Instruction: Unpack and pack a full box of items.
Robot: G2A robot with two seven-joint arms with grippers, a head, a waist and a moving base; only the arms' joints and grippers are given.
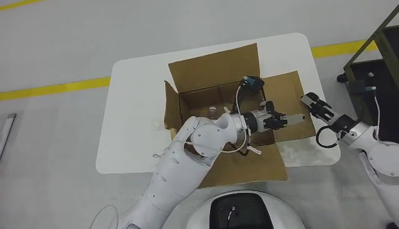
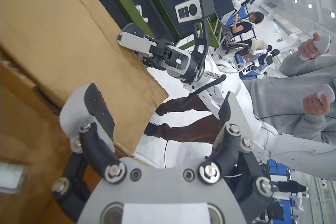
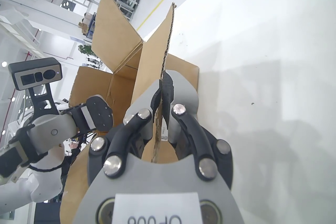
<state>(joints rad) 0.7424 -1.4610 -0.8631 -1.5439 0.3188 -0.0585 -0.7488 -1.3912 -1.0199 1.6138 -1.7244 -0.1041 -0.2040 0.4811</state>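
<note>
The box (image 1: 215, 73) stands in the middle of the table (image 1: 137, 116) with all four flaps folded out; the step in hand looks like the unpacking, one arm pinning a flap aside so the other can go in. The right gripper (image 3: 164, 88) has its fingers (image 3: 183, 89) clenched on the edge of the 3 o'clock flap (image 1: 293, 95), the cardboard caught between them; it holds that flap out from the opening. The left gripper (image 1: 283, 120) hangs over the 3 o'clock side of the opening, its arm lying across the box from 7 o'clock; its fingers are released, spread wide with nothing between them. The contents are mostly hidden under that arm; a small pale item (image 1: 214, 110) shows near the 12 o'clock wall, too small to name. Next, I judge, the left wrist must tip down into the box and set its spread fingers either side of an item before closing; the right should soon let the flap go, though it may swing back against the left arm.
</note>
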